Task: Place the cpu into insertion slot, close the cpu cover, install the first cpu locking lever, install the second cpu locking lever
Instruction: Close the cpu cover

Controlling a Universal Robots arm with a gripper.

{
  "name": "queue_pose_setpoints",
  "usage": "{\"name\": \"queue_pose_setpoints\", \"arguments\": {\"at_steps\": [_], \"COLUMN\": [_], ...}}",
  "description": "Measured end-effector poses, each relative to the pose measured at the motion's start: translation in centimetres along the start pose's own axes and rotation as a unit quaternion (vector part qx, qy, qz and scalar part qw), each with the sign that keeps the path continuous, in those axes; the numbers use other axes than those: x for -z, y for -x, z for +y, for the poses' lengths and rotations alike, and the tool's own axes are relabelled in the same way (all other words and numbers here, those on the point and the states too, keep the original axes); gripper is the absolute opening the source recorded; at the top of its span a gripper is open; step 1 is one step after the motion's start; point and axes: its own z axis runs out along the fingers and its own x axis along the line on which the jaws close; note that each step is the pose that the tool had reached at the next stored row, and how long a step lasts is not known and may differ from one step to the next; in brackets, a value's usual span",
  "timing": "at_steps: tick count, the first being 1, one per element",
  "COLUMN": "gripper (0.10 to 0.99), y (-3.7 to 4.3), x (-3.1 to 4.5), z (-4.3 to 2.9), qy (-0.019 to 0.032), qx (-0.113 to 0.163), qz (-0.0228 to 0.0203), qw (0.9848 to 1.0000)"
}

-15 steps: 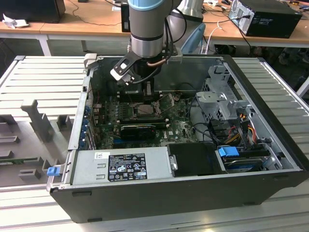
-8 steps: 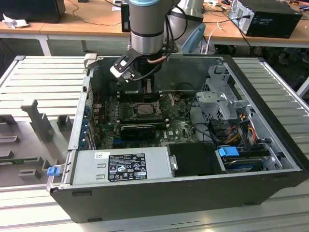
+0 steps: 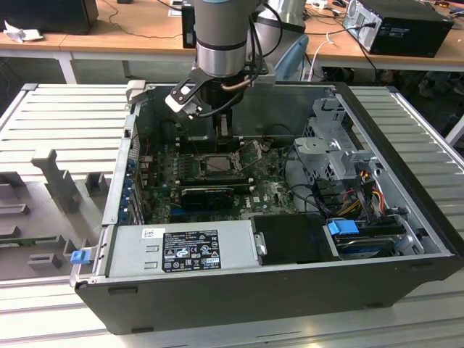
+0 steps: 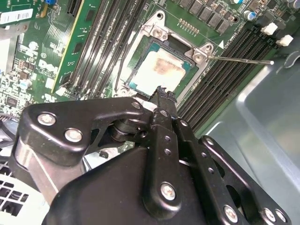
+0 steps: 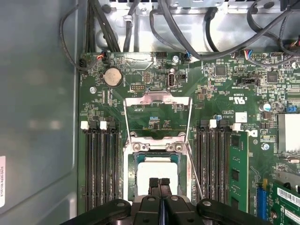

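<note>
The chip [image 5: 157, 169] is sitting flat in its slot on the green board [image 5: 220, 93], and the thin metal cover [image 5: 157, 100] is lying open beside it. The gripper [image 5: 159, 182] is hovering just above the chip, its fingers squeezed together and holding nothing. The cover is looking light and stiff, so I am guessing its bare frame edge is the best place to push.

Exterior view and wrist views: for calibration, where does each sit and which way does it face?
Exterior view: off the arm, looking down into the computer case; arm and hand show.
First wrist view: at the wrist, straight down onto the cpu; hand shows.
Second wrist view: at the wrist, slanting past the hand.
In both wrist views: the cpu.
</note>
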Motion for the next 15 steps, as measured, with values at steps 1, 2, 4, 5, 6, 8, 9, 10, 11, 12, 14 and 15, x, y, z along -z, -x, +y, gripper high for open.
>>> {"name": "queue_pose_setpoints", "arguments": {"at_steps": [1,2,4,5,6,8,9,10,11,12,14,15], "gripper": [0.106,0.106,0.106,0.106,0.106,0.106,0.106,0.106,0.106,0.106,0.106,0.106], "y": [0.0,-0.01,-0.03,-0.04,-0.05,-0.06,-0.06,-0.06,-0.06,-0.07,-0.07,-0.07], "x": [0.17,0.43,1.13,1.35,1.56,1.64,1.62,1.58,1.56,1.54,1.51,1.5], "z": [0.04,0.12,0.25,0.3,0.43,0.72,1.16,2.04,2.47,2.74,3.37,3.64], "qy": [0.0,0.0,0.0,0.0,-0.0001,0.0,-0.0001,-0.0004,-0.0004,-0.0005,-0.0006,-0.0006], "qx": [0.0,0.0,0.0,0.0,0.0,0.0,0.0,0.0,0.0,0.0,0.0,0.0], "qz": [0.0,0.0,0.0,0.0,0.0,0.0,0.0,-0.0001,0.0,0.0,0.0,0.0], "qw": [1.0,1.0,1.0,1.0,1.0,1.0,1.0,1.0,1.0,1.0,1.0,1.0]}}
